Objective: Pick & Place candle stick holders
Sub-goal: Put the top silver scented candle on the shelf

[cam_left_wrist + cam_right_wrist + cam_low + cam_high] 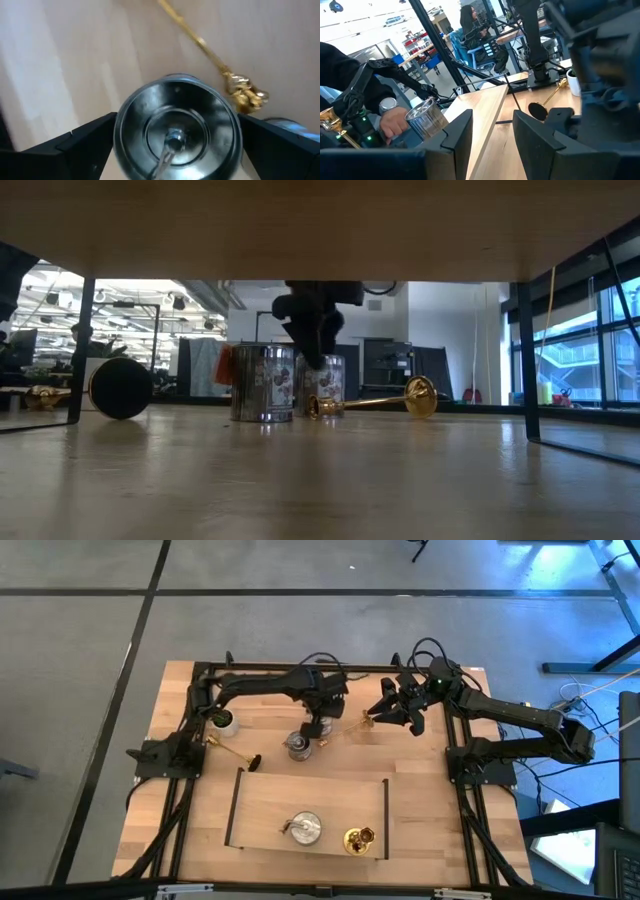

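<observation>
Your left gripper (312, 726) hangs with its jaws spread wide straight above a squat silver holder (297, 746) standing upright mid-desk, and the left wrist view looks down into its cup (176, 132) with a dark finger on either side, apart from the rim; that reads to me as a line-up for a top-down grasp, not yet closed; the left arm reaches in from the far left corner, elbow bent, wrist turned down. Your right gripper (378, 716) sits raised near the far edge with its jaws partly closed, and a thin gold stem (368, 719) shows at its tip, but you cannot tell from these views whether it is truly held; the right arm stretches in from the right side, forearm nearly level. A gold holder (370, 402) lies on its side just beside the silver one, so watch the descent; another gold one (232, 752) lies tipped near the left edge, and a small white plant pot (224, 721) stands by the left arm's base. On top of the black-legged raised shelf at the near side, one silver holder (303, 828) and one gold holder (359, 837) already sit, so the sorting looks roughly a third done on the desk (430, 810).
</observation>
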Controlling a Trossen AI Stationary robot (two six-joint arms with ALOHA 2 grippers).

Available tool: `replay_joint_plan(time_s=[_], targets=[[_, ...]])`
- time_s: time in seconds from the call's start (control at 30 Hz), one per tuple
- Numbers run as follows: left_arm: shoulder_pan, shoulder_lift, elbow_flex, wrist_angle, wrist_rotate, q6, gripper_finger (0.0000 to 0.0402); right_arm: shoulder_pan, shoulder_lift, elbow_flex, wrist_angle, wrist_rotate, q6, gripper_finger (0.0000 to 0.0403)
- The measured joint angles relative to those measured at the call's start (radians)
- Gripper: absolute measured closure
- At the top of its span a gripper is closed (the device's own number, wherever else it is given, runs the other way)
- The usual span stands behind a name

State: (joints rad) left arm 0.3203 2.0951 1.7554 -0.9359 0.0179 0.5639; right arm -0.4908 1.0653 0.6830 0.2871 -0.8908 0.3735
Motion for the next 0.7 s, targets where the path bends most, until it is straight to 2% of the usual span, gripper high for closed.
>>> replay_joint_plan(time_s=[0.33,0.57,0.7], targets=[[-0.014,0.036,-0.002,-0.015,0.003,0.11,0.0002,0.0,0.0,0.0,0.0,-0.003,0.001,0.0259],[-0.003,0.035,-0.002,-0.038,0.002,0.246,0.0002,0.0,0.0,0.0,-0.003,-0.004,0.001,0.0259],[0.004,0.034,-0.002,-0.021,0.003,0.196,0.0002,0.0,0.0,0.0,-0.003,-0.004,0.002,0.0259]])
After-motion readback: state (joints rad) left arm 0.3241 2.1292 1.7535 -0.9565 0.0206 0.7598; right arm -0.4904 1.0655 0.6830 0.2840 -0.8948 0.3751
